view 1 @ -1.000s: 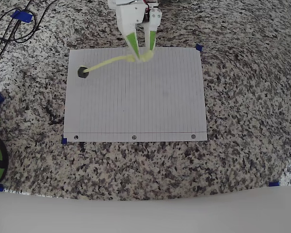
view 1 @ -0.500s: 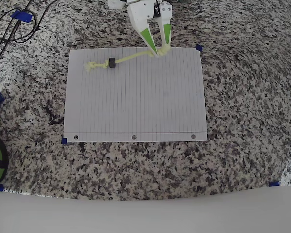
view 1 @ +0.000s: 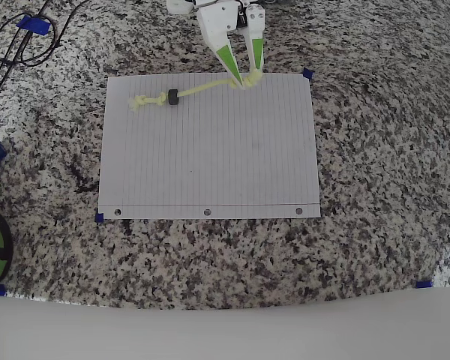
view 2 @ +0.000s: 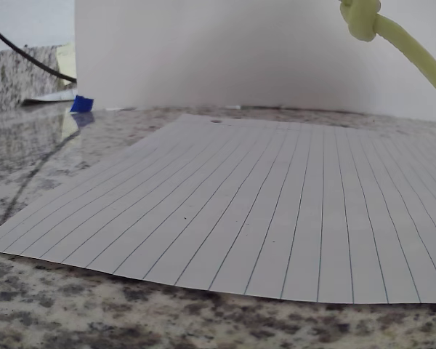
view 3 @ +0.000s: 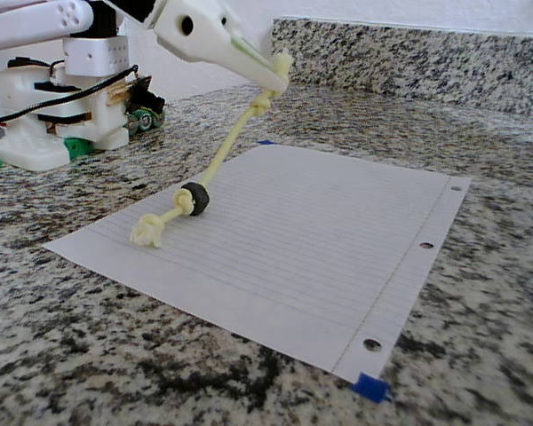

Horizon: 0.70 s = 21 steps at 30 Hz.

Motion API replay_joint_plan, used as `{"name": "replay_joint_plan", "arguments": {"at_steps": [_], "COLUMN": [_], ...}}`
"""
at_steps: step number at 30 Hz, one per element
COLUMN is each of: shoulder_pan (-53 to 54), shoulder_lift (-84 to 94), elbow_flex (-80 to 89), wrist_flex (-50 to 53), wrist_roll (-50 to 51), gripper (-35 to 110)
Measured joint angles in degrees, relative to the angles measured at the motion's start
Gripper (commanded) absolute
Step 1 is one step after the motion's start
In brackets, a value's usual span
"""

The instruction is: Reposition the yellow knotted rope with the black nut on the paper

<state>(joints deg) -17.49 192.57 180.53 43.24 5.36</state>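
A speckled granite table (view 1: 375,150) carries a white lined sheet of paper (view 1: 210,165), its punched holes along the long edge farthest from the arm in the overhead view and small blue tape marks (view 1: 307,73) at its corners. Over the opposite edge, a white arm reaches in, and its green-tipped end effector (view 1: 247,76) is pinched tight on one knotted end of the rope (view 1: 202,88). In the fixed view the yellow cord hangs taut from the end effector (view 3: 275,75), slanting down to the sheet, where its far knot and frayed tail rest on the paper (view 3: 320,240) near the left side. The nut (view 3: 195,197) sits low on the cord, just above that bottom knot and touching or nearly touching the sheet; in the overhead view the nut (view 1: 172,97) lies well inside the paper's upper left area. The wrist view catches the rope (view 2: 392,36) and its upper knot against the pale wall, with the paper (view 2: 276,233) spread flat below.

The job now, by the look of it, is a drag or a lay-down. Done well, it would mean a slow, level travel, so the trailing knot slides without snagging and rucking the sheet, which does not look weighted. The grip should hold until the cord is lowered close to the surface, with the nut kept over the paper. Opening from this height would likely let the rope's held end drop onto the paper.
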Motion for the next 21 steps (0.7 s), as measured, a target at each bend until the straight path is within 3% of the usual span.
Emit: {"name": "replay_joint_plan", "arguments": {"at_steps": [2, 5, 11, 21], "shoulder_pan": [0.0, 0.0, -0.09, -0.44], "shoulder_lift": [-0.35, -0.35, -0.35, -0.26], "elbow_flex": [0.0, 0.0, 0.0, 0.0], "wrist_flex": [0.0, 0.0, -0.7, -3.08], "wrist_roll": [0.0, -0.44, -5.01, -13.89], "gripper": [31, 45, 52, 49]}}
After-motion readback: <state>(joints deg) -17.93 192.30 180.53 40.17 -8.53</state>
